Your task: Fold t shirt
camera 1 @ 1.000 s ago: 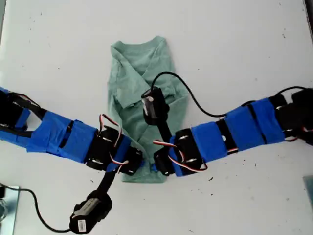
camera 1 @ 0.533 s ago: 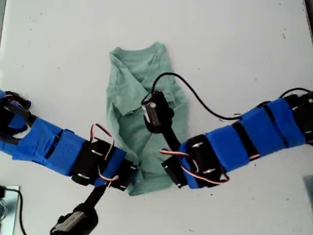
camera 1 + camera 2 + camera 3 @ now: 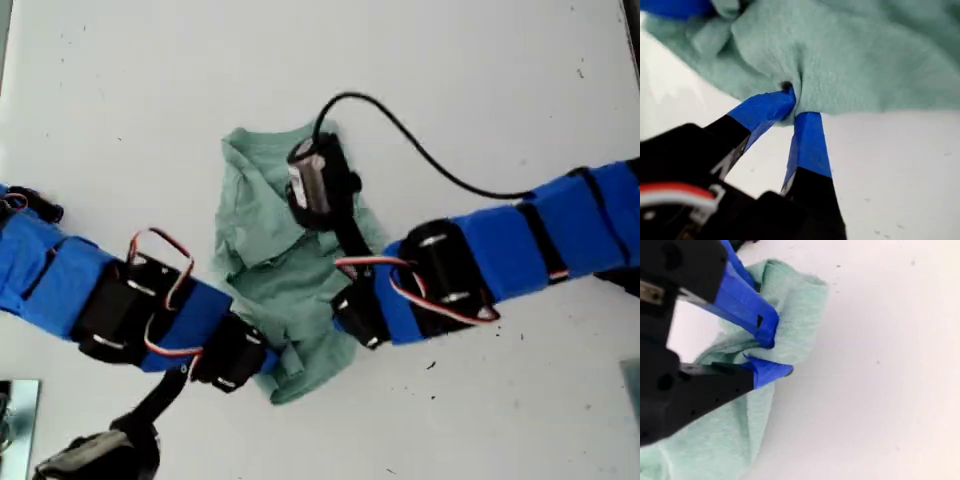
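My second gripper [image 3: 771, 357] pinching t shirt [image 3: 790, 320] edge

We see a white table [image 3: 480, 80], lightly specked with dark flecks, carrying the pale green t shirt [image 3: 270, 270], which lies crumpled and partly folded on it, well clear of the table's edges in the exterior view

Plain white table [image 3: 500, 80], small dark specks, bright even light.

The near hem of the t shirt [image 3: 300, 300] has been lifted up, so the cloth is bunched shorter.
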Action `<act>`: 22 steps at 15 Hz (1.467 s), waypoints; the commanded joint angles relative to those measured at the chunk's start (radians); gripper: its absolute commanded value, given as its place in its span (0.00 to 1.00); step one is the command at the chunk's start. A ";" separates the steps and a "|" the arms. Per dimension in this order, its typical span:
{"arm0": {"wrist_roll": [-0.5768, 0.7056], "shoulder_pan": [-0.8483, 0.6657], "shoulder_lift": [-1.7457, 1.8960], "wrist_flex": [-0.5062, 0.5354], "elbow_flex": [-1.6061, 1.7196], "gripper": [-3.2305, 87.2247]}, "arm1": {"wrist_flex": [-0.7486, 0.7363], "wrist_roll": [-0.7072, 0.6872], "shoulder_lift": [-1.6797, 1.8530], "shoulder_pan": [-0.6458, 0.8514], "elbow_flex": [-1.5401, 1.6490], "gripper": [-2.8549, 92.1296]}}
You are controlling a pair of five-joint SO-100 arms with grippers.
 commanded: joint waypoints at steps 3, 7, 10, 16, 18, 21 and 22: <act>0.129 -0.348 0.523 -0.106 0.476 0.03 | -0.103 -0.235 0.184 0.403 0.146 0.04; 0.244 -0.528 0.637 -0.224 0.710 0.09 | -0.282 -0.321 0.141 0.557 0.183 0.12; 0.345 -0.686 0.816 -0.282 0.709 0.38 | -0.328 -0.331 0.235 0.690 0.209 0.36; 0.333 -0.907 1.640 -0.362 1.275 0.23 | -0.413 -0.291 1.035 0.874 1.000 0.30; 0.270 -0.844 1.993 -0.331 1.555 0.18 | -0.377 -0.242 1.382 0.850 1.336 0.28; 0.101 -0.595 2.255 -0.301 1.847 0.17 | -0.295 -0.103 2.049 0.706 1.858 0.26; 0.061 -0.545 2.260 -0.288 1.891 0.17 | -0.209 -0.026 2.186 0.637 1.997 0.25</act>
